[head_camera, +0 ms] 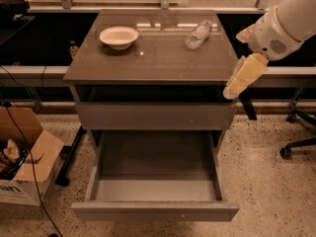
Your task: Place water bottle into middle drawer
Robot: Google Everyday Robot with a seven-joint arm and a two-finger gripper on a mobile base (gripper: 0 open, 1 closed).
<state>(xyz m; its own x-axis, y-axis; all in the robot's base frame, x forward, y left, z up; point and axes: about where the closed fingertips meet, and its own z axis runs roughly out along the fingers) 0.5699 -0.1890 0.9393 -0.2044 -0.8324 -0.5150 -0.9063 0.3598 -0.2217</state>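
The water bottle [198,33] lies on its side at the back right of the grey cabinet's top [153,60], its cap pointing toward the back right. The middle drawer [155,210] is pulled out wide at the bottom front, and nothing lies in it. My gripper [236,85], with pale yellow covering, hangs from the white arm [276,31] just off the cabinet's right edge, higher than the top. It is in front of and to the right of the bottle, apart from it, and holds nothing that I can see.
A white bowl [119,36] stands at the back left of the top. A plain closed drawer front [155,115] sits above the open drawer. A cardboard box [24,167] and cables are on the floor at the left, and an office chair base [296,142] at the right.
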